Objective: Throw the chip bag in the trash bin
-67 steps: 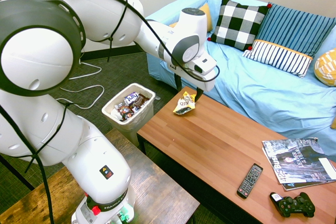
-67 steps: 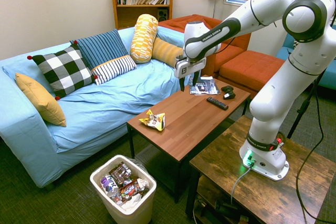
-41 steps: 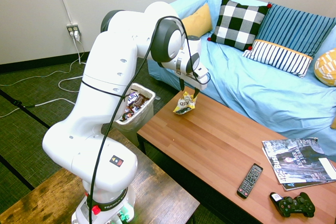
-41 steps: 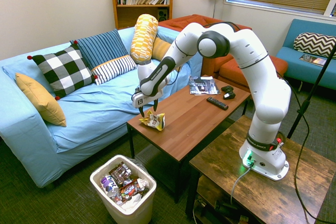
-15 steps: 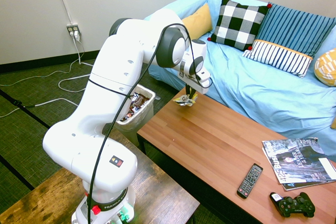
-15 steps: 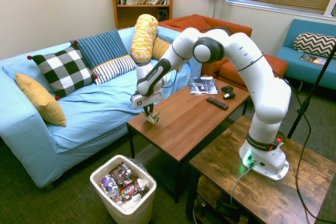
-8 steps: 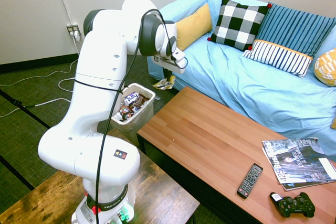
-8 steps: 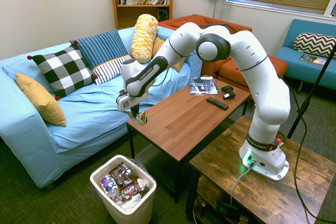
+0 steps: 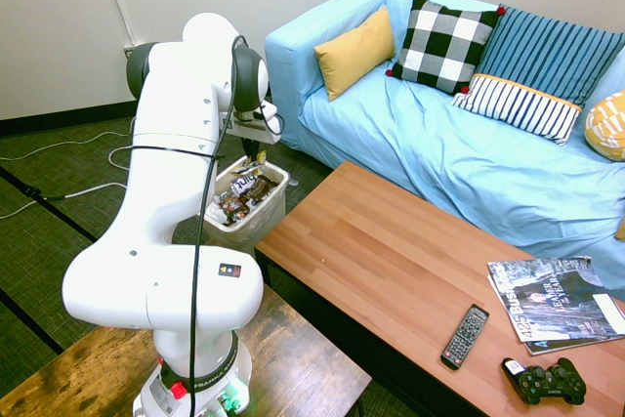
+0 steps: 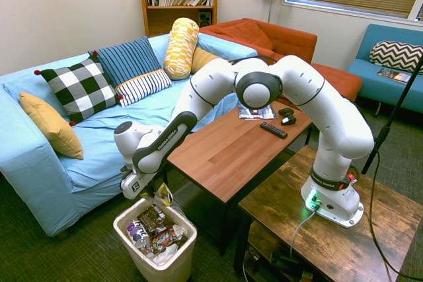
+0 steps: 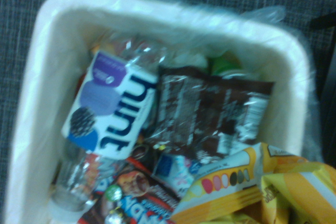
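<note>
The yellow chip bag [image 10: 162,196] hangs just above the open top of the off-white trash bin [image 10: 124,228], pinched in my gripper [image 10: 156,189], which is shut on it. In the first exterior view the gripper [image 9: 256,149] is half hidden behind the arm, with the chip bag [image 9: 257,164] dangling over the far side of the trash bin [image 9: 209,213]. The wrist view looks straight down into the trash bin [image 11: 42,51], which holds dark candy wrappers and a white-labelled "hint" bottle. The chip bag [image 11: 273,187] fills that view's lower right corner.
The wooden coffee table [image 10: 231,146] stands right beside the bin. On its far end lie a magazine [image 9: 557,314], a remote [image 9: 465,336] and a game controller [image 9: 545,383]. The blue sofa [image 10: 99,137] with cushions runs behind the bin and the table.
My gripper has carried the chip bag off the table's end and down to a spot right over the trash bin. The bag was lifted from the table earlier.
</note>
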{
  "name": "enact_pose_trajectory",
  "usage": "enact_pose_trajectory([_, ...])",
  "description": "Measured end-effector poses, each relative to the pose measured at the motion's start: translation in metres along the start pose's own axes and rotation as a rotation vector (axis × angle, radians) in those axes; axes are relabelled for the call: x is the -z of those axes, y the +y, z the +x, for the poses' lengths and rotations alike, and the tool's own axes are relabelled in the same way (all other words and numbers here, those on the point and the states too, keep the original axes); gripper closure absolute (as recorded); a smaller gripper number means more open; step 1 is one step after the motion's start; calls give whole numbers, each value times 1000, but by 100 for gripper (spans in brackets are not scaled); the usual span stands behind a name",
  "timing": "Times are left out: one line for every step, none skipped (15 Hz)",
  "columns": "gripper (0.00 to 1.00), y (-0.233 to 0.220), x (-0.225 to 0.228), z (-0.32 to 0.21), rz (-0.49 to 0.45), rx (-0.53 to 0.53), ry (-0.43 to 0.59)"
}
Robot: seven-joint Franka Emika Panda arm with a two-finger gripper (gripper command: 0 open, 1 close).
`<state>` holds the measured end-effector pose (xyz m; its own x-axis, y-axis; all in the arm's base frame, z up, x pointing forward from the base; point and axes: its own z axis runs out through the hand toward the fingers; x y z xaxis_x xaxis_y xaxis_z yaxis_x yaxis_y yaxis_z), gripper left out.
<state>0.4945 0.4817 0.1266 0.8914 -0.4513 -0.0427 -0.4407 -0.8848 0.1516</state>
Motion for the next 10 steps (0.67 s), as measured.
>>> enact_pose_trajectory([0, -6, -6, -15, -17, 15, -4])
enact_pose_trajectory([0, -9, -13, -25, -34, 28, -9])
enact_pose_trajectory([0, -10, -22, -30, -51, 33, -17])
enact_pose_trajectory([0, -10, -31, -31, -66, 33, -25])
enact_pose_trajectory([0, -11, -36, -31, -73, 34, -29])
enact_pose_trajectory([0, -11, -39, -30, -74, 35, -30])
enact_pose_trajectory([0, -12, -40, -30, -75, 36, -31])
enact_pose_trajectory([0, -12, -39, -30, -76, 37, -32])
enact_pose_trajectory([0, -13, -38, -30, -76, 37, -33])
enact_pose_trajectory([0, -14, -37, -30, -74, 36, -35])
